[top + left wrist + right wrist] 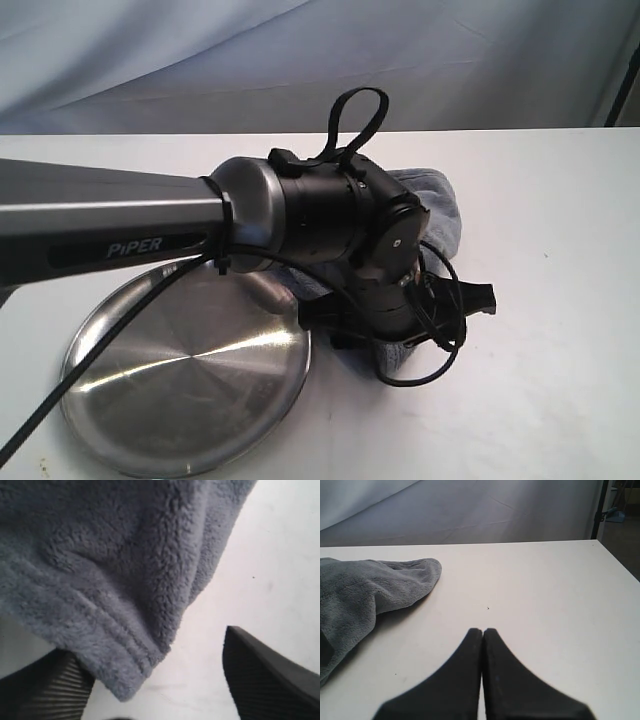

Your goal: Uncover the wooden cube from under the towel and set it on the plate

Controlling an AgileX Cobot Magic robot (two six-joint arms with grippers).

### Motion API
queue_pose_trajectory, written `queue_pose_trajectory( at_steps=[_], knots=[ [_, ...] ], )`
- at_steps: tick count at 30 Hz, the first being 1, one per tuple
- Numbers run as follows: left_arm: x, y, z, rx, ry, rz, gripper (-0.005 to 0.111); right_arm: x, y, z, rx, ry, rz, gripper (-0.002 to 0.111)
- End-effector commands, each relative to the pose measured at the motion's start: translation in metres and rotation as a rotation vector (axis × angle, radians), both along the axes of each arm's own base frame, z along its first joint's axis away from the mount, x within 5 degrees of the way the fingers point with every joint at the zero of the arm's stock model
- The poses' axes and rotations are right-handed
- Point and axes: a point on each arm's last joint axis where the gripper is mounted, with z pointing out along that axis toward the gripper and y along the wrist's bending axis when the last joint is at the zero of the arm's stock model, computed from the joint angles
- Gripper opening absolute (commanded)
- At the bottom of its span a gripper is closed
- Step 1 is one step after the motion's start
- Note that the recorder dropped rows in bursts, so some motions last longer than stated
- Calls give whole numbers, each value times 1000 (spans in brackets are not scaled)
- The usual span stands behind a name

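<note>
Plate (pixel 130 400) lay leftmost on the counter (pixel 560 300). Beside it, the left tool (pixel 150 652) had its jaws spread about the hemmed corner of the towel (pixel 435 205) (wooden cube unseen, presumably beneath). The right tool (pixel 482 632), jaws pressed together, stood well apart, leaving the left arm nearer.

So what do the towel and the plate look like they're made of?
The towel looks like soft grey-blue fleece, probably synthetic: a plush, nubby pile with stitched ridges along its hem. The plate looks like stainless steel or a similar metal: a shiny brushed surface with radial streaks of reflected light and a shallow raised rim.
</note>
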Motion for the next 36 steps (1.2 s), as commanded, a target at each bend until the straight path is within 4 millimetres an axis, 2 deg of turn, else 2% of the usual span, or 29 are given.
queue_pose_trajectory(
  at_steps=[1,8,15,21,25,32,36],
  knots=[
    [2,-2,2,-29,-23,9,46,0,0,-2,9,6,5,3],
    [2,-2,2,-31,-25,10,-1,0,0,-2,9,6,5,3],
    [-1,2,1,21,3,-12,0,0,0,-2,9,6,5,3],
    [0,2,14,105,-1,-200,0,0,0,-2,9,6,5,3],
    [3,-4,32,96,-10,-224,0,0,0,-2,9,6,5,3],
    [10,-13,83,18,-160,-365,0,0,0,-2,9,6,5,3],
    [16,-8,111,64,-259,-403,0,0,0,-2,9,6,5,3]
  ],
)
